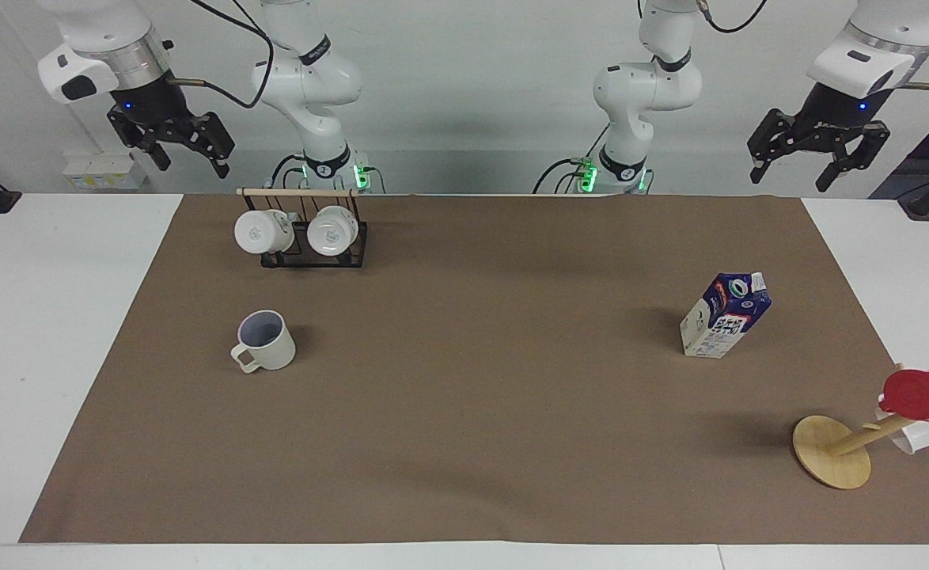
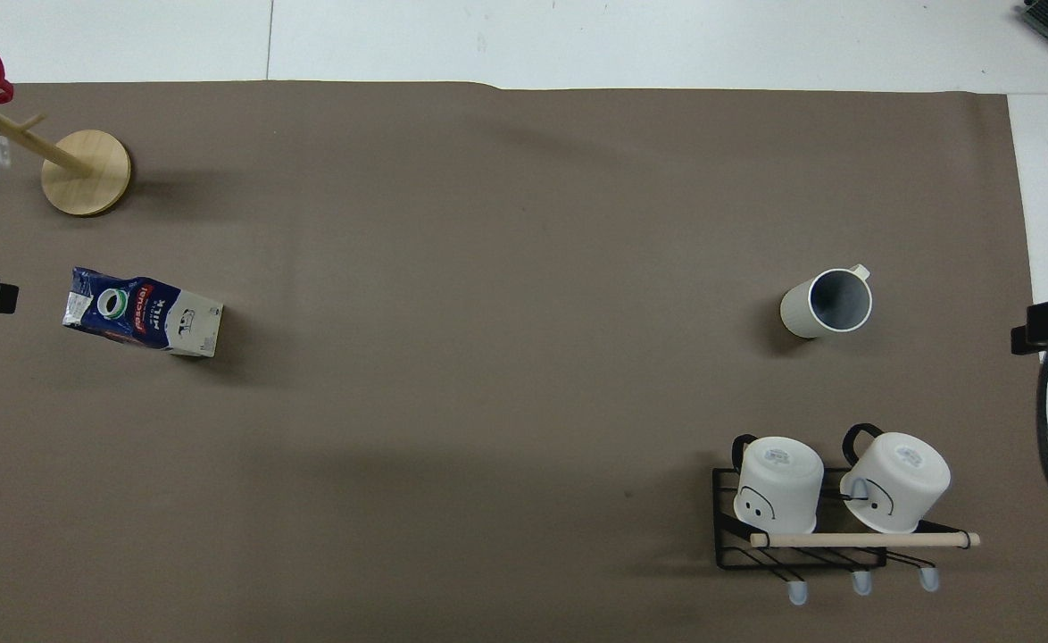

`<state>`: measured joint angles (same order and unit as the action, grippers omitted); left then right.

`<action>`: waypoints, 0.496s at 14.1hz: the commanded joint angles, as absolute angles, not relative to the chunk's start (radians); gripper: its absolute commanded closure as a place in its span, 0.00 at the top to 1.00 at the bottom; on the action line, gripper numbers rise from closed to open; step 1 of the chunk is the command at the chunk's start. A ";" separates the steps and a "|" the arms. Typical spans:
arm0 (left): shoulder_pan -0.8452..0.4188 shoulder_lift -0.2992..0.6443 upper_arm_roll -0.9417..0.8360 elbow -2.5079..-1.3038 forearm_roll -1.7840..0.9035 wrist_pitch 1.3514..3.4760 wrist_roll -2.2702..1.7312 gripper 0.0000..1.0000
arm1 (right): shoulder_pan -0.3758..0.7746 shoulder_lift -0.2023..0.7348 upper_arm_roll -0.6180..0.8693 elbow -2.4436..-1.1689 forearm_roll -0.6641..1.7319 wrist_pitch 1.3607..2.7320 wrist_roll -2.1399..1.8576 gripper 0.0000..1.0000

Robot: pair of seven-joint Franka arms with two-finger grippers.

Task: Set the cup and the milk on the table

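Both arms wait, raised at the robots' edge of the counter (image 1: 53, 317). The left tool (image 1: 817, 158) hangs wide and empty at its own end; the right tool (image 1: 183, 146) hangs wide and empty near the rack (image 1: 314, 253). The cup (image 1: 265, 340) stands upright on the mat, farther from the robots than the rack. The milk (image 1: 724, 317) stands on the mat well apart from the rack, toward the left arm's end.

The facing camera stands high at the table's (image 1: 53, 332) edge away from the robots and looks toward them, so it takes in the whole brown mat (image 1: 464, 412) and both arm bases. The overhead camera hangs above the robots' edge and looks steeply down and forward. Both views share the mat, half a turn apart.
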<state>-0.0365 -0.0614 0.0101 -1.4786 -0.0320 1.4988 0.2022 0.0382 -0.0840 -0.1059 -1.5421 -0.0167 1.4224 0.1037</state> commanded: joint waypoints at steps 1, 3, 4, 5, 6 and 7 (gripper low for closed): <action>-0.045 -0.075 0.021 -1.489 -0.032 1.494 0.221 1.00 | 0.037 -0.087 -0.107 -1.552 -0.018 1.462 0.084 1.00; -0.038 -0.074 0.021 -1.488 -0.032 1.505 0.224 1.00 | 0.037 -0.087 -0.107 -1.554 -0.018 1.462 0.084 1.00; -0.037 -0.075 0.021 -1.488 -0.032 1.500 0.227 1.00 | 0.037 -0.087 -0.107 -1.554 -0.018 1.460 0.084 1.00; -0.037 -0.078 0.021 -1.493 -0.032 1.485 0.226 1.00 | 0.037 -0.087 -0.107 -1.554 -0.018 1.460 0.086 1.00; -0.037 -0.078 0.021 -1.491 -0.032 1.480 0.225 1.00 | 0.037 -0.087 -0.107 -1.554 -0.018 1.459 0.086 1.00; -0.037 -0.077 0.023 -1.491 -0.032 1.479 0.225 1.00 | 0.037 -0.087 -0.107 -1.554 -0.018 1.456 0.086 1.00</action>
<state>-0.0354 -0.0620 0.0166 -1.4787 -0.0320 1.4944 0.2092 0.0382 -0.0835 -0.1059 -1.5426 -0.0167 1.4388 0.1037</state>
